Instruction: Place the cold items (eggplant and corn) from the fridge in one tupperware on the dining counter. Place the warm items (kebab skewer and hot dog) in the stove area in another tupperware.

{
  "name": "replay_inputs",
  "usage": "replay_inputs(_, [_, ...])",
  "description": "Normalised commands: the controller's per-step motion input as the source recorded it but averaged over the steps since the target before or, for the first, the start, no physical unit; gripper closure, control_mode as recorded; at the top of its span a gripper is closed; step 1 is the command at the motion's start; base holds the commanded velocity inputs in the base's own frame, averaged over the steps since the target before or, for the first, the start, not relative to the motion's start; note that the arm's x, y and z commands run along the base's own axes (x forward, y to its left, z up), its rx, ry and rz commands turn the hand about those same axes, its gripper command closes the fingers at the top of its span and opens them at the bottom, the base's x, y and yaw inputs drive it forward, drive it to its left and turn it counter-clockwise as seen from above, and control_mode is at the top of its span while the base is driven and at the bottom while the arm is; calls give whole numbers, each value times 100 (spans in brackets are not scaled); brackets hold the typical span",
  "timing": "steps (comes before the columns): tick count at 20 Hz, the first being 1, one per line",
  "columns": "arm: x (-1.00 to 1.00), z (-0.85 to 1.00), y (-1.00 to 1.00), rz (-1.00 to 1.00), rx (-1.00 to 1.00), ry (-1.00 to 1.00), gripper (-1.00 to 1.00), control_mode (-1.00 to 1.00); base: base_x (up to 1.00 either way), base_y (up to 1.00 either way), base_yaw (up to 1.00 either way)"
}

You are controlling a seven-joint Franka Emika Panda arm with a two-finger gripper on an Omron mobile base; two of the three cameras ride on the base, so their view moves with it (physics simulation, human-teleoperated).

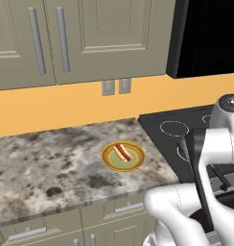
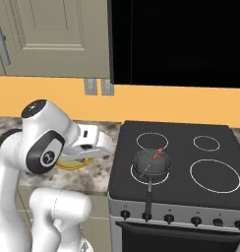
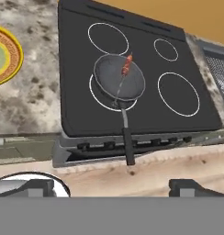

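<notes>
A hot dog (image 1: 122, 153) lies on a yellow plate (image 1: 109, 162) on the granite counter, left of the stove. The kebab skewer (image 2: 157, 154) (image 3: 126, 68) rests in a dark frying pan (image 2: 152, 166) (image 3: 109, 75) on the stove's front left burner. My gripper (image 2: 105, 146) (image 3: 113, 187) hovers above the counter's edge beside the stove, to the right of the plate. Its fingertips (image 3: 39, 186) stand wide apart with nothing between them, so it is open. In the hand view the plate (image 3: 8, 57) sits at the left edge. Eggplant, corn and tupperware are out of view.
The black stove (image 2: 225, 147) has several burners and a row of knobs (image 2: 168, 217) along its front. The pan handle (image 3: 127, 144) sticks out over the front edge. Cabinets (image 1: 80, 38) hang above the counter (image 1: 42, 168). Outlets (image 1: 115, 87) sit on the orange wall.
</notes>
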Motion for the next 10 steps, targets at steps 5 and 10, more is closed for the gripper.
replay_inputs(5, [74,-21,-60,0,20,-15,-100,-100,0,0,0])
replay_inputs(10, [78,-40,-34,2,11,-15,-100,-100,0,0,0])
